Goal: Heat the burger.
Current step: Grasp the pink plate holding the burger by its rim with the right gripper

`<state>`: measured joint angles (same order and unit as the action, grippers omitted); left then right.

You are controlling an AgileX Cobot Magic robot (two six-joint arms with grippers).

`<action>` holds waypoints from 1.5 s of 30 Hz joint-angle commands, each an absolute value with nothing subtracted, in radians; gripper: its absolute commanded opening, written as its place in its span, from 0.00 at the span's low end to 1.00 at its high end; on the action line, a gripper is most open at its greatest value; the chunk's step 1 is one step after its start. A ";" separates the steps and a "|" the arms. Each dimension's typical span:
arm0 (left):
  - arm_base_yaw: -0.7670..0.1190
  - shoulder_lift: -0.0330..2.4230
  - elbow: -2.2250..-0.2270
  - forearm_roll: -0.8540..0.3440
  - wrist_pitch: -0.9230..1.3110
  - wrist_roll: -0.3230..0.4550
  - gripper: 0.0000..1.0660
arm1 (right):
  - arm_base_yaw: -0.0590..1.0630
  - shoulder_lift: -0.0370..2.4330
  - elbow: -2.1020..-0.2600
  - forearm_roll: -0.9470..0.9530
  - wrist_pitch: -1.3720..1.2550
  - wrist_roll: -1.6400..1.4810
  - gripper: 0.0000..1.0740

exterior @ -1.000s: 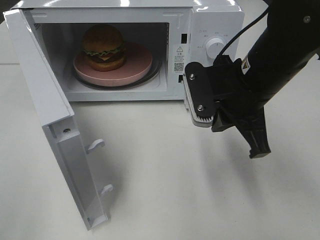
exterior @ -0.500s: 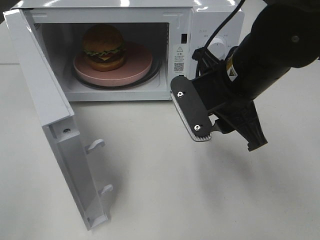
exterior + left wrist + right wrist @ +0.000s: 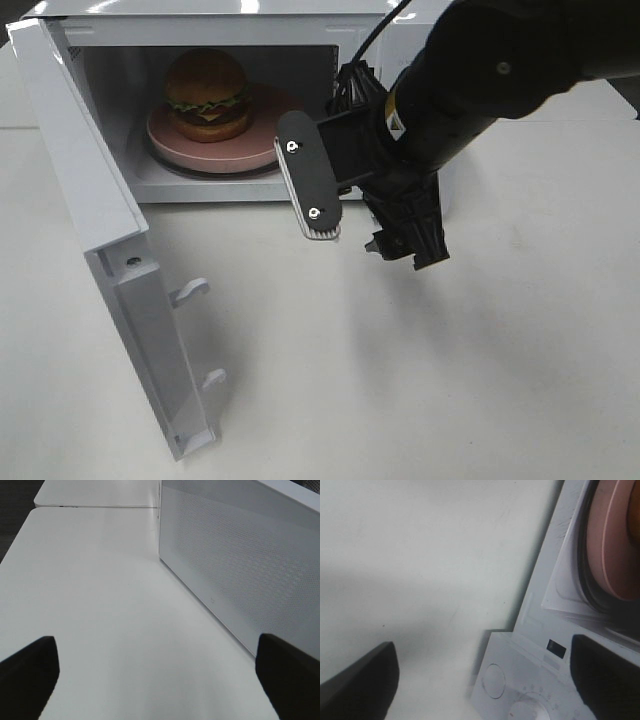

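From the high camera, a boxy white microwave oven (image 3: 250,20) stood at the back of a plain white table (image 3: 400,380). Its white door (image 3: 90,220) was swung wide on the left side. The burger (image 3: 207,95), large and round with a glossy golden-brown bun, a green lettuce frill, a dark patty and a yellow cheese slice, sat inside the cavity. It rested on the left part of a flat round pink plate (image 3: 270,125), which lay on a dark-rimmed turntable (image 3: 200,170). The black right gripper (image 3: 376,248) hung just in front of the oven, before the right edge of the opening. Its jaws were spread wide and held nothing. One finger's (image 3: 310,190) ribbed pad faced the camera.

In the left wrist view, the left gripper (image 3: 160,675) was also splayed and empty, above bare tabletop. The oven's open door stood near it.

In the right wrist view, the two dark fingertips (image 3: 360,680) stood far apart. Between them showed the oven's front with a white control dial (image 3: 530,707). The pink plate's rim showed in the cavity beyond. I could not tell the burger in this view.
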<state>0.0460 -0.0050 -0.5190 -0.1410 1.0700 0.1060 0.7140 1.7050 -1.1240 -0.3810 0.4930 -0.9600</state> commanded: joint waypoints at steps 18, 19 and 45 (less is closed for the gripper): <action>0.049 -0.022 -0.517 -0.140 1.069 0.103 0.94 | 0.721 1.994 -1.445 -0.375 0.457 -0.904 0.81; 0.049 -0.022 -0.517 -0.140 1.069 0.103 0.94 | 0.710 2.017 -1.471 -0.375 0.447 -0.904 0.81; 0.049 -0.022 -0.517 -0.140 1.069 0.103 0.94 | 0.645 2.331 -1.824 -0.302 0.473 -0.904 0.76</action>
